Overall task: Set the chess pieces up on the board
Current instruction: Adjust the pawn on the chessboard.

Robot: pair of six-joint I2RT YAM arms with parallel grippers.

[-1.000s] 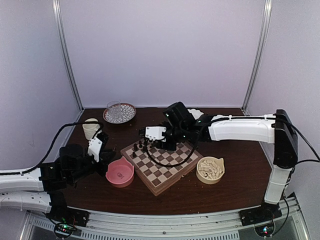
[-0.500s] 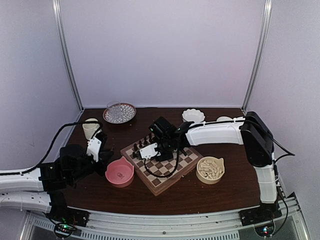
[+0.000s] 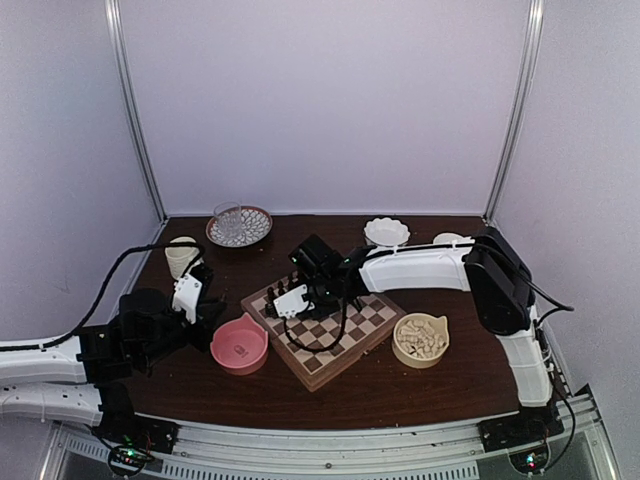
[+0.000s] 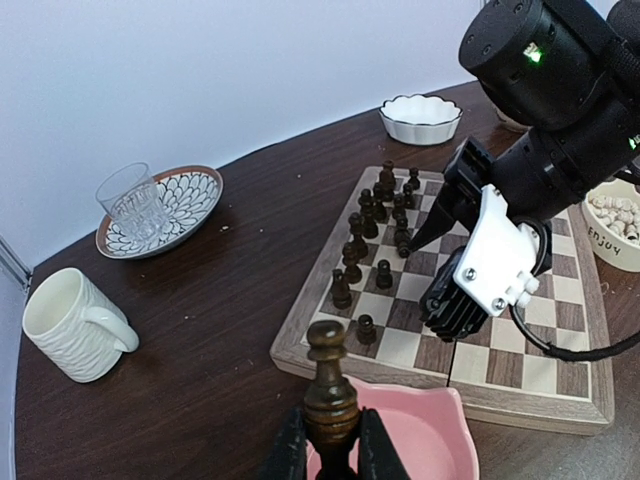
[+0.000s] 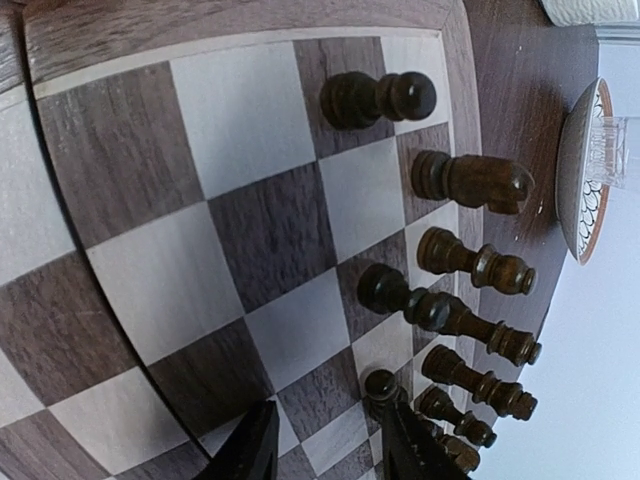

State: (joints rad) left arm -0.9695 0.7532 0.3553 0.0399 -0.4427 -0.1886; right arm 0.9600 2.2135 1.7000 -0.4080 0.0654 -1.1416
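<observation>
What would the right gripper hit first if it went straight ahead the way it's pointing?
Probably the small dark pawn just ahead of the right gripper, then the board beneath; depth is unclear.

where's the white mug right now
In the top view the white mug stands at the far left, just nearer than the patterned plate holding a glass, and left of the board.

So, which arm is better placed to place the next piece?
Probably left: the left gripper clamps a dark piece above the pink bowl, beside the board; the right gripper hangs open over it.
</observation>
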